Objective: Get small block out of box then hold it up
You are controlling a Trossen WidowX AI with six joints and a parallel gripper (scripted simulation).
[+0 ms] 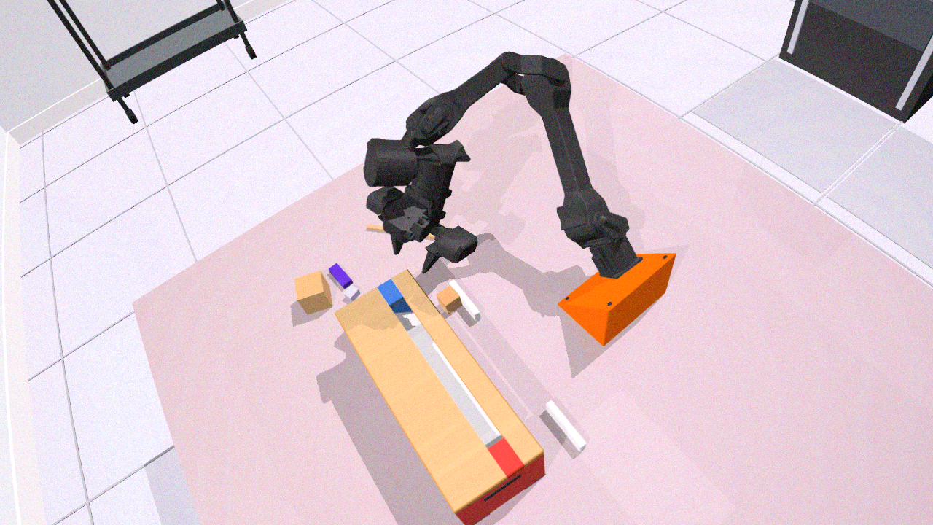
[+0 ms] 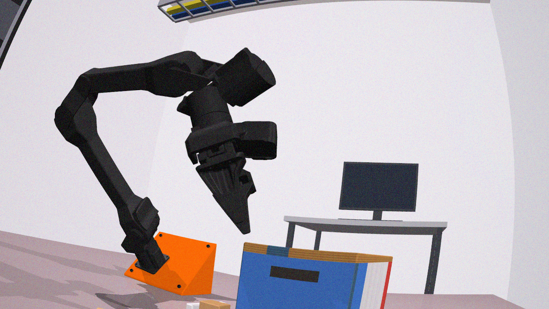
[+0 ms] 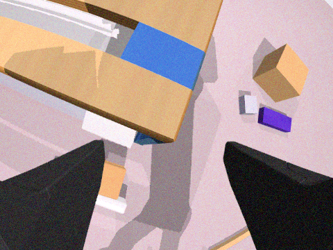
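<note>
A small orange-tan block [image 1: 448, 298] [image 2: 214, 304] [image 3: 112, 180] lies on the table in front of the box [image 1: 398, 378] [image 2: 299, 295] [image 3: 149, 101], near its blue end and beside a white bar [image 1: 464, 300] [image 3: 114, 205]. In the wrist view the left finger partly covers the block. No block shows through the slot in the box's lid; much of the inside is hidden. A white ramp [image 3: 109, 128] shows at the box's front, by the blue end. My gripper [image 1: 412, 259] [image 3: 166, 150] is open and empty, above table height just off the box's blue-end corner.
Beyond the blue end lie a larger tan cube [image 1: 313, 292] [image 3: 282, 73], a purple block [image 1: 340, 275] [image 3: 275, 119] and a small grey block [image 1: 350, 292] [image 3: 250, 104]. A thin wooden stick [image 1: 375, 227] lies behind the gripper. A second white bar [image 1: 565, 425] lies near the red end.
</note>
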